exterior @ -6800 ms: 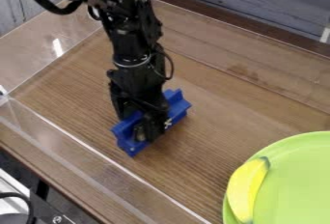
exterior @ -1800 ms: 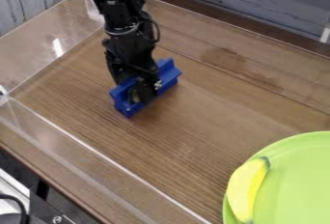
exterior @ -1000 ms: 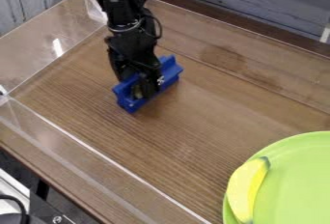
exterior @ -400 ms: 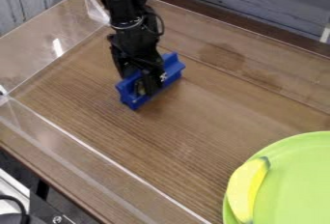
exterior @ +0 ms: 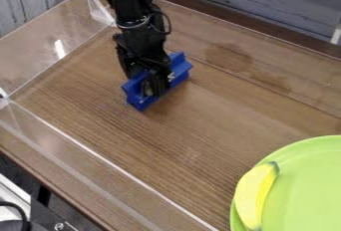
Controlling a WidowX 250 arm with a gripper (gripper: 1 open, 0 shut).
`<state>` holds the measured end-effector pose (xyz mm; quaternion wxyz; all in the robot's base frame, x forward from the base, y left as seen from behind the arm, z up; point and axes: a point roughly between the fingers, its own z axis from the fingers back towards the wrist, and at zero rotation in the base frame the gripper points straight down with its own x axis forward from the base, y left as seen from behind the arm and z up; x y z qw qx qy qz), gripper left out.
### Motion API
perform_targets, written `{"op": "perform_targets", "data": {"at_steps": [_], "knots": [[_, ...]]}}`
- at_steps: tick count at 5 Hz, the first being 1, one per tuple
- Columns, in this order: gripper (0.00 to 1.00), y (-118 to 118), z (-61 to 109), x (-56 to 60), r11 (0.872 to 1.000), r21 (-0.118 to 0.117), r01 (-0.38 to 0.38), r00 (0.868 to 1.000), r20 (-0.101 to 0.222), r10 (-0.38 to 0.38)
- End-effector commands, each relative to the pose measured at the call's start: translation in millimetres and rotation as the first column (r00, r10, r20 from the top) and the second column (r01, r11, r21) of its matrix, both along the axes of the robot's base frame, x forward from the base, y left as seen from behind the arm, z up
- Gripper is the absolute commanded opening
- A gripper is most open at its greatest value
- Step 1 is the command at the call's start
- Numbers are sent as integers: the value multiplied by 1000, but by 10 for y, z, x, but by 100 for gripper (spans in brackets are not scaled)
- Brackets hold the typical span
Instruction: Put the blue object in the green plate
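Because the fingers (exterior: pixel 150 75) sit right over the middle of the block (exterior: pixel 159 91), the relation that matters for the coming move is less block to fingers than block to plate (exterior: pixel 306 190). The block is at the upper left of the view, directly beneath the dark arm (exterior: pixel 134 21), with one end showing on either side of the fingers. Its long axis runs aslant, from a near end at lower left to a far end at upper right. The plate lies well apart, toward the lower right, cut off by the edge of the view, so the way to it runs roughly across the block's length rather than along it. The fingers are down around the block's middle, but their tips are lost in dark shapes against the blue; I cannot tell whether they are closed on it or merely straddling it, nor whether the block touches the worktop (exterior: pixel 220 125) or is slightly off it. If the grip is sound, the next move should be to lift and carry it toward the viewer and to the right, high enough for the overhanging ends to pass over the rim. The banana (exterior: pixel 254 193) lies along the plate's left side, the side facing the block, so aiming past it seems wiser than dropping short.
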<state>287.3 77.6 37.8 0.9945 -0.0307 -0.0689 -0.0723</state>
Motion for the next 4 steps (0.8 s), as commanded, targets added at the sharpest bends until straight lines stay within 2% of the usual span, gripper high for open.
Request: {"op": "perform_targets", "data": {"at_steps": [1, 4], "knots": [[0, -4, 30, 89, 1000, 10, 4, 1000, 30, -4], [0, -32, -8, 150, 1000, 8, 4, 1000, 31, -4]]}}
